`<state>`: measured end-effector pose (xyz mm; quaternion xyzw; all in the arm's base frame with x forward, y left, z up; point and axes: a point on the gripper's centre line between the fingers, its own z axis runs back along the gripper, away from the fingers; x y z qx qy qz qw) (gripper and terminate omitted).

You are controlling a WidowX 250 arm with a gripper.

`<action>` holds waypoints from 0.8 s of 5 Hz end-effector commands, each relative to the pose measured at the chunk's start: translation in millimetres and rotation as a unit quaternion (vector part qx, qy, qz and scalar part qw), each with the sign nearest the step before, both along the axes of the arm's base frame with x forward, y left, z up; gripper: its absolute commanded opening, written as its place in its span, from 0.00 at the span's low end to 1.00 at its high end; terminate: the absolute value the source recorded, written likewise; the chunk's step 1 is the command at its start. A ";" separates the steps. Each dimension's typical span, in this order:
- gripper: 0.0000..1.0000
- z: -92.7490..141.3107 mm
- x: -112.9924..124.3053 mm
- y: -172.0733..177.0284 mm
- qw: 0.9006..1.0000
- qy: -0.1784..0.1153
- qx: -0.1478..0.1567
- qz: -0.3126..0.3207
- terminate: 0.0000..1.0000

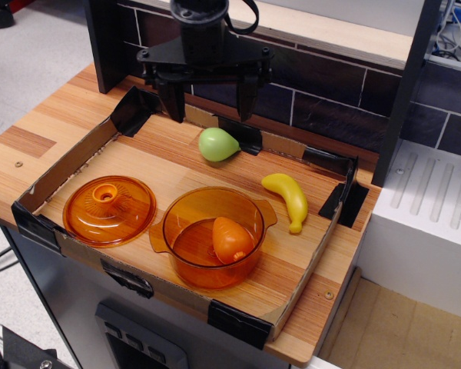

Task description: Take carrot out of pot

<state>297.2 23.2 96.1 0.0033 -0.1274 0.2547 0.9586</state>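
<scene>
Plainly, no brand, label or legible writing was to be seen on any object. The carrot (231,240) was found inside the pot (210,237), lying on the pot's bottom toward its right side, with the tapered end turned toward the far edge. The pot was set on the wooden counter (38,138) inside a shallow cardboard tray (71,161), close to the tray's near wall and roughly in the middle of its width. An orange lid (109,209) with a knob was laid flat just to the left of the pot, very close to the pot's left handle; contact could not be judged. A green pear (217,144) was placed farther back, near the tray's far wall, and a yellow banana (287,199) was laid to the right of the pot, apart from it.

The tool (206,96) was held high above the far part of the tray, to the left of and beyond the pear, well apart from the pot and carrot. Its two dark fingers (170,98) were spread wide, with nothing gripped between them.
</scene>
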 end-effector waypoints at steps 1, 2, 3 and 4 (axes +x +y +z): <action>1.00 0.1 -39.9 -26.0 0.995 0.009 -0.021 0.100 0.00; 1.00 -10.8 -56.1 -40.5 0.988 0.043 -0.046 0.140 0.00; 1.00 -22.9 -62.6 -49.2 0.984 0.053 -0.060 0.161 0.00; 1.00 -36.6 -64.2 -52.3 0.981 0.050 -0.067 0.173 0.00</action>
